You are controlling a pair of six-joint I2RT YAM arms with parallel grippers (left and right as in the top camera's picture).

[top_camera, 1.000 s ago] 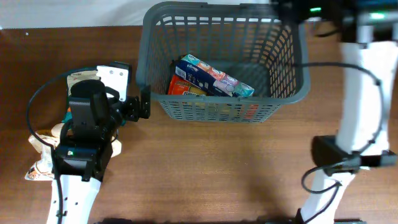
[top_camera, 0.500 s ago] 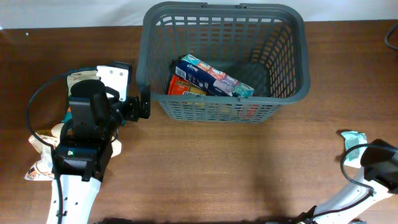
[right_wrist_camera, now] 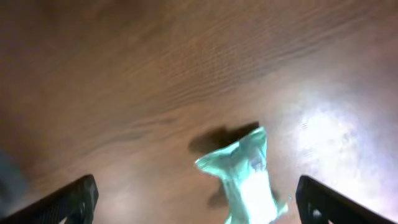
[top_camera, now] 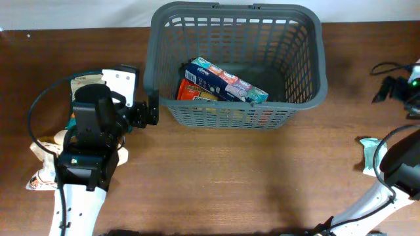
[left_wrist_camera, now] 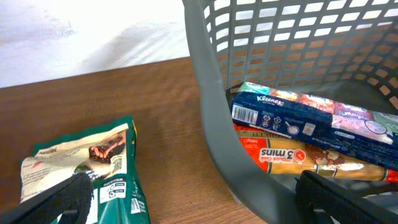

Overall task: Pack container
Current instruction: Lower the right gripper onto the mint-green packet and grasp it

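Right hand point(right_wrist_camera: 196, 202) is hovering open above the teal packet point(right_wrist_camera: 241, 177), lower centre; centring over its middle before closing looks wise. Left hand point(top_camera: 151, 111) is gaping open.

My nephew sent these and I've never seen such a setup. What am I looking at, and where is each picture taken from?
These are two robot arms at a wooden table, each ending in a two-finger gripper. One picture looks down from above; the other two come from wrist cameras, so the dark shapes in their bottom corners are fingers. The left gripper hangs open by the grey basket, which holds a tissue pack and an orange noodle pack. A green pouch lies outside it. The right gripper, open too, faces a small teal packet on the table. Nothing is held.
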